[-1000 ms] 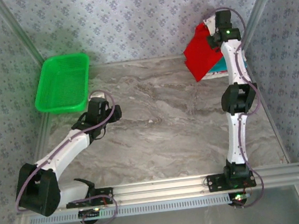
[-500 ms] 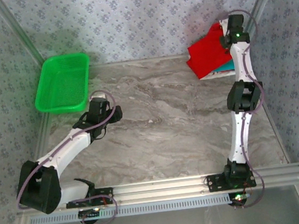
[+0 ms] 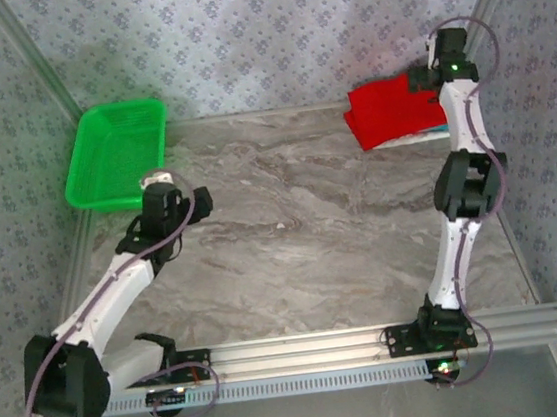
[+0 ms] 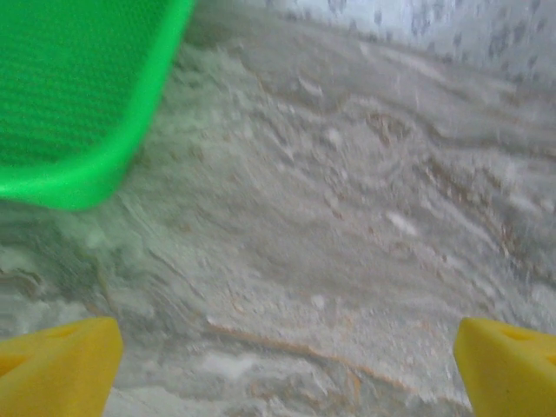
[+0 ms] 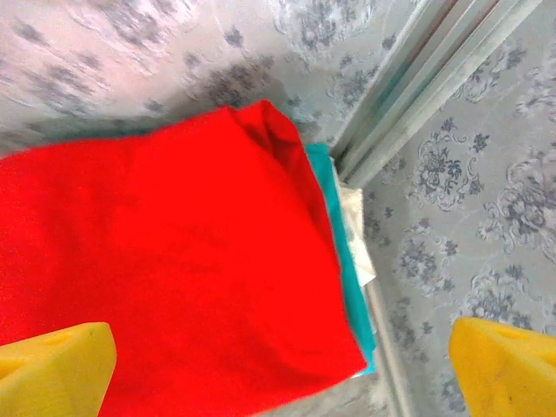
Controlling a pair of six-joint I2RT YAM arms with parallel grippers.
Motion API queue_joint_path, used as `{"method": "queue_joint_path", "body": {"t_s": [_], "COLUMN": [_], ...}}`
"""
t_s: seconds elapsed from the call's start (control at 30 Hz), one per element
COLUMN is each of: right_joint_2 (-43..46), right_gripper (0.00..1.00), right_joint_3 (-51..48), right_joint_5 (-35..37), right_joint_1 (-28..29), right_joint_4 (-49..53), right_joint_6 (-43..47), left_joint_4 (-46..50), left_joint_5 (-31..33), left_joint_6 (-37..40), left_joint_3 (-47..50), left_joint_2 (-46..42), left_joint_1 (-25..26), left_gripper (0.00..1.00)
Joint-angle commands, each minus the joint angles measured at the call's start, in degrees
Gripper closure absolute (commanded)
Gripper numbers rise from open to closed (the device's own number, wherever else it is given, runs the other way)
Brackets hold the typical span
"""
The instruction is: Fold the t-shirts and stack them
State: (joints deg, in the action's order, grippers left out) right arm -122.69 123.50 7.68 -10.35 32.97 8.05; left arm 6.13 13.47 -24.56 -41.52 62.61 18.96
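Red shirt (image 5: 174, 261) on teal shirt (image 5: 352, 300), white shirt (image 5: 353, 217) beneath | right tool (image 5: 282, 365) released above | left tool (image 4: 287, 365) released near basket (image 4: 78, 104)

Plain bright red cloth t-shirt (image 5: 165, 261), teal cloth t-shirt (image 5: 354, 300), whitish cloth t-shirt (image 5: 358, 252), green plastic mesh basket (image 3: 117, 156), grey marble-veined tabletop (image 3: 302, 236) with faint brown streaks, pale blue-grey walls (image 3: 238, 32) patterned with small floral motifs, yellow fingertips (image 4: 61, 365) on left hand (image 4: 287, 369) and right hand (image 5: 278, 369)

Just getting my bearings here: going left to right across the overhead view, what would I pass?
The green mesh basket → marble tabletop → red t-shirt → right arm.
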Motion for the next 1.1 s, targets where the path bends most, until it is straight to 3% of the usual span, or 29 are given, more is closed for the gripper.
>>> {"method": "queue_joint_path", "body": {"t_s": [0.0,0.1,0.2,0.3,0.4,0.5,0.6,0.7,0.77,0.87,0.9,1.0,1.07], "right_joint_2": [19.35,34.57,45.01,51.11,53.52,50.09,43.44,37.67,37.92,36.21,35.52,35.49,35.39], "right_gripper": [0.0,0.0,0.0,0.0,0.0,0.0,0.0,0.0,0.0,0.0,0.0,0.0,0.0], "right_joint_3": [-17.65,-43.84,-64.85,-81.53,-93.4,-96.82,-101.34,-97.6,-98.45,-106.45,-107.43,-101.24,-101.36], "right_joint_5": [-7.14,-8.98,-0.95,5.01,5.71,5.64,2.25,0.48,-2.18,-5.63,-4.54,-4.23,-3.41], "right_joint_1": [1.53,4.12,7.43,10.27,10.72,8.72,8.18,8.59,8.77,8.45,8.76,8.19,8.77], "right_joint_4": [-12.83,-29.14,-37.94,-45.74,-54.23,-57.05,-74.21,-71.73,-72.77,-89.01,-91.46,-79.86,-80.02], "right_joint_6": [-9.0,-12.23,-16.13,-14.43,-12.3,-11.74,-10.44,-9.12,-7.87,-7.07,-6.98,-7.85,-7.35], "left_joint_4": [-9.21,-22.61,-33.54,-36.21,-38.75,-44.61,-54.38,-60.09,-60.26,-74.58,-75.39,-72.92,-62.59], "left_joint_5": [3.89,8.71,11.93,12.78,9.99,5.75,1.74,-3.63,-3.06,-3.44,-4.6,-11.78,-13.88], "left_joint_6": [4.43,10.55,19.24,23.6,21.65,20.05,20.35,21.27,20.91,21.24,21.38,24.42,25.39], "left_joint_3": [6.22,15.95,23.72,27.35,30.61,31.49,30.41,27.05,25.05,28.93,30.05,29.17,24.23], "left_joint_2": [-4.79,-10.08,-12.09,-10.76,-8.12,-3.69,4.66,13.38,18.64,25.88,24.84,24.62,23.92], "left_joint_1": [-2.12,-3.51,-4.47,-6.5,-10.68,-14.93,-17.76,-19.09,-19.14,-19.11,-19.12,-19.14,-18.98], "left_gripper": [0.02,0.02,0.02,0.02,0.02,0.02,0.02,0.02,0.02,0.02,0.02,0.02,0.02]}}
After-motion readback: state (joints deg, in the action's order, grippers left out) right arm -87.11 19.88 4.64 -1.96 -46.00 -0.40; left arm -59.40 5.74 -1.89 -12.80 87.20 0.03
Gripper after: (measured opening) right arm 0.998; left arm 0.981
